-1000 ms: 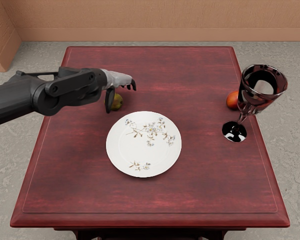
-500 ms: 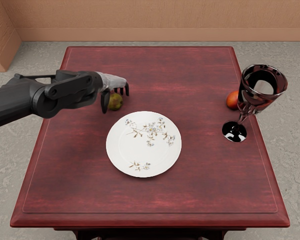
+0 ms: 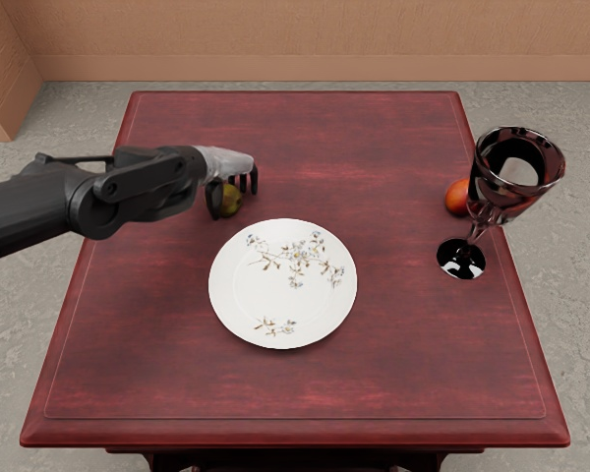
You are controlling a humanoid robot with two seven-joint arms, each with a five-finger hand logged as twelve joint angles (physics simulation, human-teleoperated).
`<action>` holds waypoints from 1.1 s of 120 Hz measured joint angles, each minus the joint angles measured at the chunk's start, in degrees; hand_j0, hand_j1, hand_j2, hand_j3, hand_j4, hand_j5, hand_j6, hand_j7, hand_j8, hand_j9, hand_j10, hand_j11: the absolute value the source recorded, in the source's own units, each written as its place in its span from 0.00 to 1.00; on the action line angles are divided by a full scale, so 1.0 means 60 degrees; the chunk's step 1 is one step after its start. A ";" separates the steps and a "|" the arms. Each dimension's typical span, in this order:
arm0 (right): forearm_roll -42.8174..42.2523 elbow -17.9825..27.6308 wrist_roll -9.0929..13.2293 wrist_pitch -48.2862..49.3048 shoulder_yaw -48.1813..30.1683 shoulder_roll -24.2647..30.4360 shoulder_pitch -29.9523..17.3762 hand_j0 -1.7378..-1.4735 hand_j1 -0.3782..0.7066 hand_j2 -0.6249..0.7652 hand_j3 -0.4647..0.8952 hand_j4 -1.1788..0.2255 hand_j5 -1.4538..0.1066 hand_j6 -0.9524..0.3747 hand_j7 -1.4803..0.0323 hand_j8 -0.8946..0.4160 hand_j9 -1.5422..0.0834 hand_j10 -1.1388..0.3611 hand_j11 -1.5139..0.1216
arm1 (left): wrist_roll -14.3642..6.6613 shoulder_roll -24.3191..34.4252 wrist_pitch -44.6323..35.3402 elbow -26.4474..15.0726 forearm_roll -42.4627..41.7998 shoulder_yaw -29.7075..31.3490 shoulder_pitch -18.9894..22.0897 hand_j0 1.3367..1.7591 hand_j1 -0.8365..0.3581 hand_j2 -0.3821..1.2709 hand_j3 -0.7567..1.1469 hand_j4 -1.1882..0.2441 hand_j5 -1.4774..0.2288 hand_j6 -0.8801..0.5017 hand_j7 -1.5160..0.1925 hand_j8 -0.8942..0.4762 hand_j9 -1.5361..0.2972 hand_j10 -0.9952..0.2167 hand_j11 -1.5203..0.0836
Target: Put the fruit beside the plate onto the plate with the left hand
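Left hand (image 3: 230,177), lowered over the past second, is now still open over the fruit (image 3: 230,202) just beside the plate (image 3: 246,295), apparently ready for gripping.

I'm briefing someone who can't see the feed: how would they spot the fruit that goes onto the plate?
Start from the white flowered plate at the middle of the red table. Just off its far-left rim lies a small yellow-green fruit, under the left hand. The other fruit is orange-red and sits far right by the wine glass.
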State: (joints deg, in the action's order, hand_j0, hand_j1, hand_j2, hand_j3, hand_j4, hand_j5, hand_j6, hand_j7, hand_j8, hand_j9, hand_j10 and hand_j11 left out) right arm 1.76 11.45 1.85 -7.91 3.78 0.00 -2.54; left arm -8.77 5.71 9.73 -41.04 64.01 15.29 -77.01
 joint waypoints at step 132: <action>0.0000 0.0000 0.0000 0.0000 0.0000 0.0000 0.0003 0.30 0.06 0.45 0.34 0.82 0.91 0.70 0.95 0.66 0.93 0.74 0.90 | -0.0008 0.0940 0.0658 -0.1852 -0.1632 -0.0055 -0.1006 0.73 0.36 0.46 0.40 0.28 0.26 0.39 0.25 0.45 0.25 0.50 0.28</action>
State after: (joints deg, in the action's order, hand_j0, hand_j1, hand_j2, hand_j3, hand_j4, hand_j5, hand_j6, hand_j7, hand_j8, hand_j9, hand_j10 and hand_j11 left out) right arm 1.76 11.45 1.84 -7.91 3.77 0.00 -2.52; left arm -8.82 11.35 13.68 -52.16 54.22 14.96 -83.05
